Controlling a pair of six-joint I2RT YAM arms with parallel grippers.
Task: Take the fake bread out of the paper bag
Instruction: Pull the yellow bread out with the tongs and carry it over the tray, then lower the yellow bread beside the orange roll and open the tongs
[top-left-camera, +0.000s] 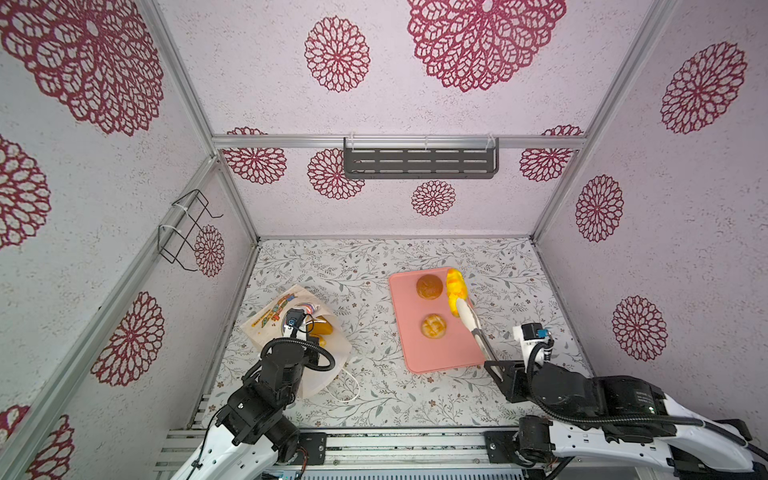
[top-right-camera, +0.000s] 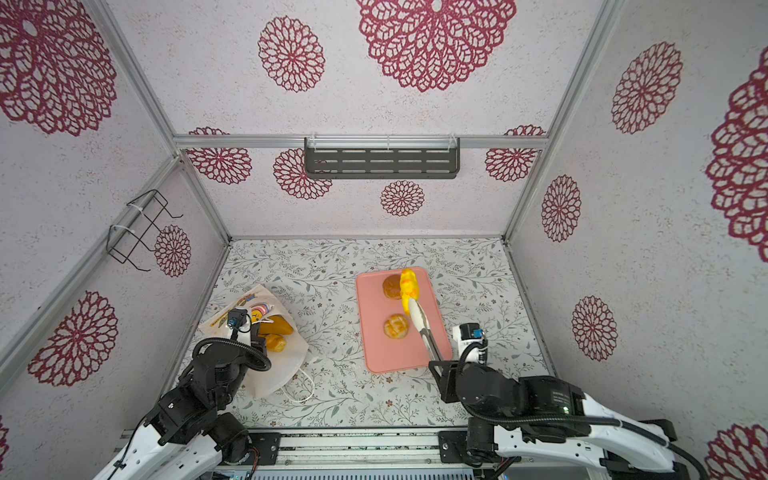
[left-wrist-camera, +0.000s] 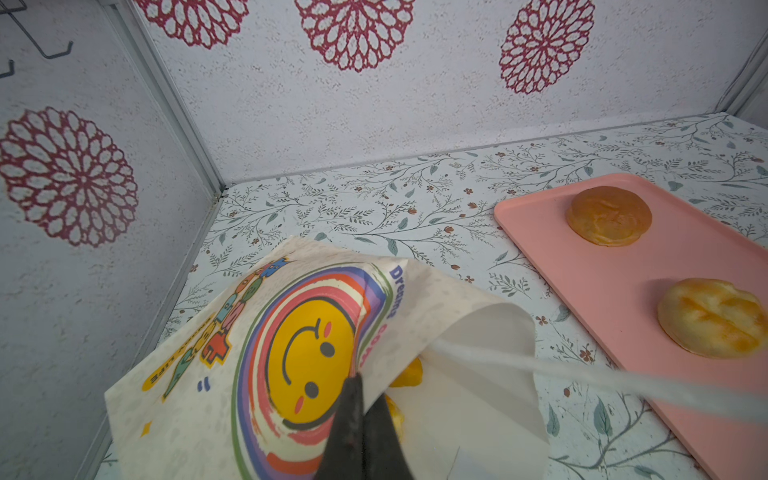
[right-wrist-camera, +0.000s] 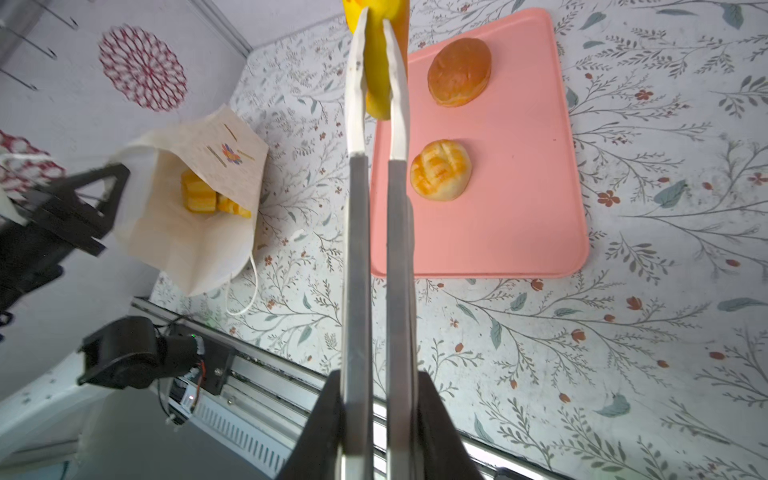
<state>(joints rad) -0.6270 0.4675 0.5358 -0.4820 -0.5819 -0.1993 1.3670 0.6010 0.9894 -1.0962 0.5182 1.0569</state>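
The paper bag (top-left-camera: 328, 365) (top-right-camera: 274, 374) lies tilted at the left of the floral table, mouth open. My left gripper (left-wrist-camera: 359, 386) is shut on the bag's upper edge beside the smiley print (left-wrist-camera: 307, 353). Golden fake bread (top-right-camera: 274, 326) (right-wrist-camera: 199, 195) shows inside the bag. My right gripper (right-wrist-camera: 378, 374) (top-left-camera: 496, 368) is shut on long tongs (top-left-camera: 473, 328) (right-wrist-camera: 376, 166). The tongs' white tips pinch a yellow roll (top-left-camera: 454, 289) (right-wrist-camera: 378, 62) over the pink tray's far right edge. A brown bun (top-left-camera: 429, 286) and a scored bun (top-left-camera: 434, 326) lie on the tray (top-left-camera: 440, 357).
The bag's white cord handle (top-left-camera: 349, 390) trails on the table in front of it. A wire rack (top-left-camera: 187, 230) hangs on the left wall and a dark slotted shelf (top-left-camera: 419, 162) on the back wall. A metal rail (top-left-camera: 395, 449) runs along the front edge.
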